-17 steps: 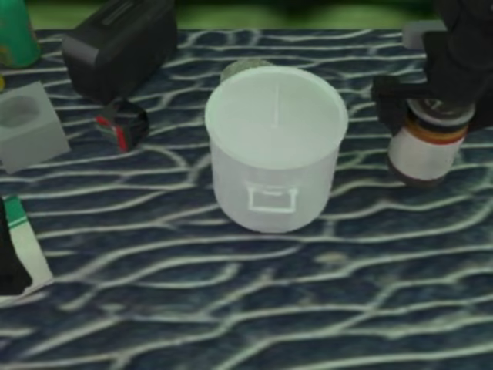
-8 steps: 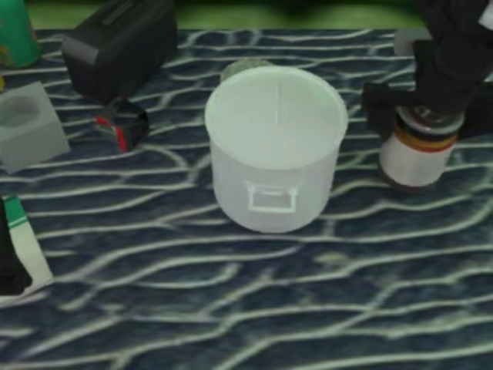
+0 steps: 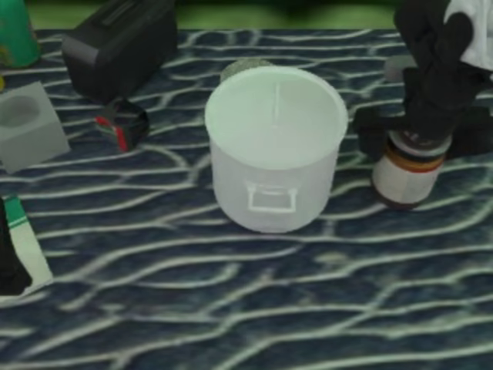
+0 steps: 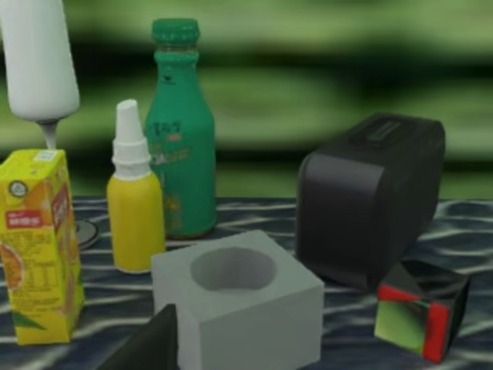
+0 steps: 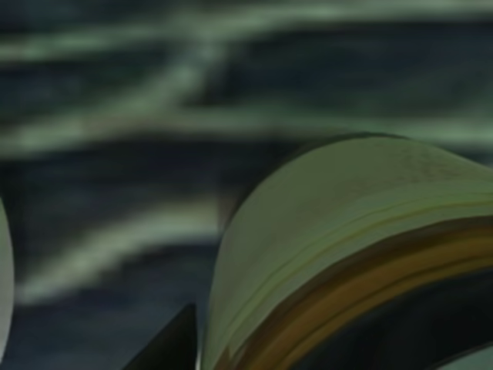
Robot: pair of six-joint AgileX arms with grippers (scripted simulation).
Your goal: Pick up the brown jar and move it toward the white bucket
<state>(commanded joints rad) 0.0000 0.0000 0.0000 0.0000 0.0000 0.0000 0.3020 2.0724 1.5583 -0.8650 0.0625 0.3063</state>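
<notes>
— Brown jar (image 3: 407, 171), small and cylindrical, with a dark lid, an orange-brown band, a wide white label and a dark brown base: where is it?

— At the table's right side, just beside the large translucent white round bucket (image 3: 273, 146), apart from it and tilted slightly. The right claw (image 3: 420, 131) comes down from above and is clamped around its lid end.

— Any writing on that label?

— None that can be read. The label looks plain white from above. The bucket shows only a raised rectangular tab outline on its side.

— What does the right wrist view add?

— A close look at the jar (image 5: 362, 247): pale label, orange-brown band, dark part beyond, over the dark-blue, pale-veined table (image 5: 115, 154).

— And the left wrist view?

— Things the top view barely catches: a yellow juice carton (image 4: 37, 243) with print too small to read, a yellow spray bottle with a white nozzle (image 4: 135, 200), a tall green bottle (image 4: 179, 139) with faint pale markings. Also the grey block with a round hollow (image 4: 239, 297), a black boxy appliance (image 4: 373, 196) and a small red-green-black cube (image 4: 424, 308).

— The left claw?

— Only a dark edge shows at the table's left; I cannot tell its state.
</notes>
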